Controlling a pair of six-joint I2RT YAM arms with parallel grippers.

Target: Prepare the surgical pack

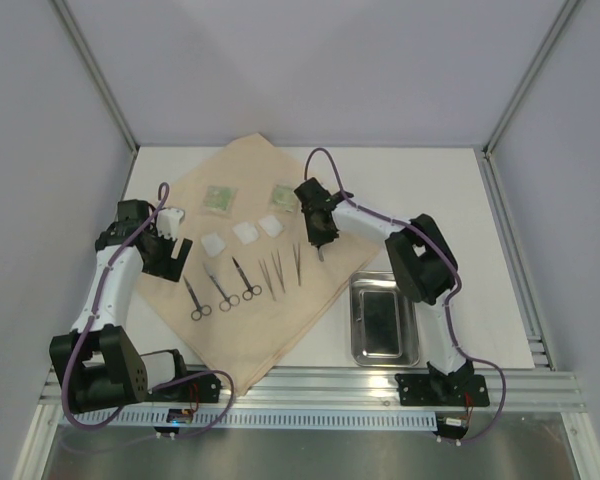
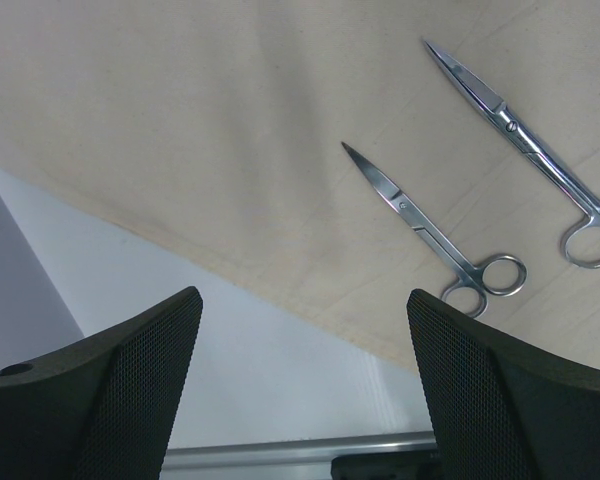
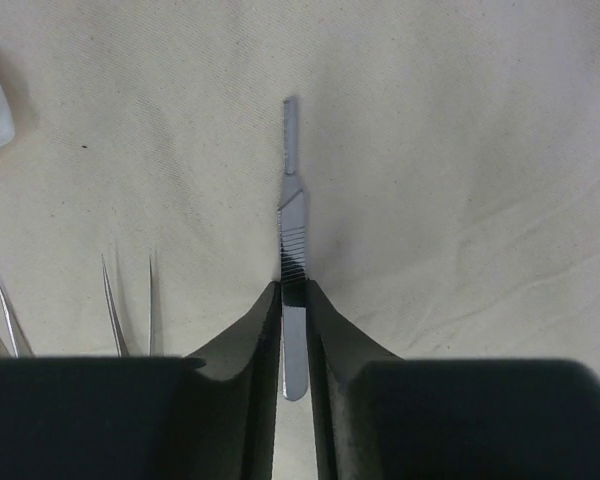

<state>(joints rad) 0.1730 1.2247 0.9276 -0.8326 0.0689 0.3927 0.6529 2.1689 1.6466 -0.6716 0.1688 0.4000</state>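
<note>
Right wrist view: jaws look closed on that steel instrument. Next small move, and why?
Probably a short straight lift. The right gripper has its jaws pinched on the instrument at its ribbed part, over the cloth, with tweezers close by. Rising first should avoid dragging the cloth or bumping them.

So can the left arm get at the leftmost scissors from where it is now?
Probably yes. The left gripper is open and hovers at the tan cloth's edge, right beside the leftmost scissors. The scissors lie flat and uncovered, and nothing stands between them and the gripper.
</note>
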